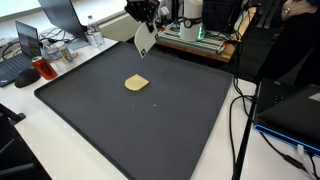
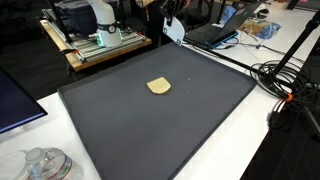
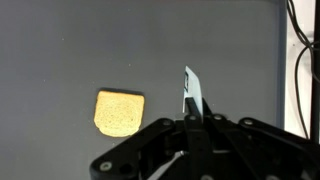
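My gripper (image 1: 143, 17) hangs high over the far edge of the dark mat (image 1: 110, 120), shut on a flat white card-like piece (image 1: 144, 39) that dangles below the fingers. In the wrist view the same white piece (image 3: 193, 95) sticks out edge-on from between the closed jaws of the gripper (image 3: 190, 118). A small slice of toasted bread (image 1: 136, 83) lies flat on the mat, below and apart from the gripper; it also shows in an exterior view (image 2: 158, 87) and in the wrist view (image 3: 119, 111). In an exterior view the gripper (image 2: 170, 14) holds the white piece (image 2: 174, 31) at the mat's far side.
A wooden bench with machines (image 1: 196, 35) stands behind the mat. Laptops and clutter (image 1: 35, 50) sit on one side of the white table, cables (image 2: 285, 80) and a black laptop (image 1: 295, 110) on the other. A plastic container (image 2: 40, 163) stands near the front corner.
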Available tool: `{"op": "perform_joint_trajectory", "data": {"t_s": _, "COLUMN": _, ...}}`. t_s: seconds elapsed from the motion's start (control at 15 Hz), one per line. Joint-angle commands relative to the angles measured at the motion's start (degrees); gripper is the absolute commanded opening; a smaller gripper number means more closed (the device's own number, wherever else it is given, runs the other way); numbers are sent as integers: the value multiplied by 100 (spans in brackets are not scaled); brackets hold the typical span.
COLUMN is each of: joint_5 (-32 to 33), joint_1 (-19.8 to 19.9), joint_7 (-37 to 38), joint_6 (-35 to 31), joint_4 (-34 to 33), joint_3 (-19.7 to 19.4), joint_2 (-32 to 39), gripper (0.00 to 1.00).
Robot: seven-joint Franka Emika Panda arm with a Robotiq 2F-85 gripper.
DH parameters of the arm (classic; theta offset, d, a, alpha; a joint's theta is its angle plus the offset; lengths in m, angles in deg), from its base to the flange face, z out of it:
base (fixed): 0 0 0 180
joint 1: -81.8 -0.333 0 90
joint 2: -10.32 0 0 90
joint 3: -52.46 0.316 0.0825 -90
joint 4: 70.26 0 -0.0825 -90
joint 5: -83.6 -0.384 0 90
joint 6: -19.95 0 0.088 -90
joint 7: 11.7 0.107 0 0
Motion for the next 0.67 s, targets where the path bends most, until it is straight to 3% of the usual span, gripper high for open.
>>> {"op": "perform_joint_trajectory", "data": {"t_s": 0.0, "joint_5": -601, "joint_1": 224, "joint_7": 391, "joint_6": -51, "joint_4": -166, "joint_3": -186, "joint_2": 268, "gripper": 1}}
{"op": "perform_joint_trajectory", "data": {"t_s": 0.33, "joint_5": -1175, "joint_1": 323, "joint_7": 898, "joint_6": -1438, "joint_4": 340, "joint_3": -317, "joint_2": 156, "gripper": 1}}
{"op": "perform_joint_trajectory", "data": {"t_s": 0.4, "joint_5": -902, "joint_1": 318, "joint_7": 688, "joint_6": -966, "joint_4": 83, "joint_3": -307, "joint_2": 274, "gripper": 4}}
{"op": "perform_joint_trajectory", "data": {"t_s": 0.6, "joint_5": -990, "joint_1": 319, "joint_7": 829, "joint_6": -1321, "joint_4": 204, "joint_3": -313, "joint_2": 273, "gripper": 4}}
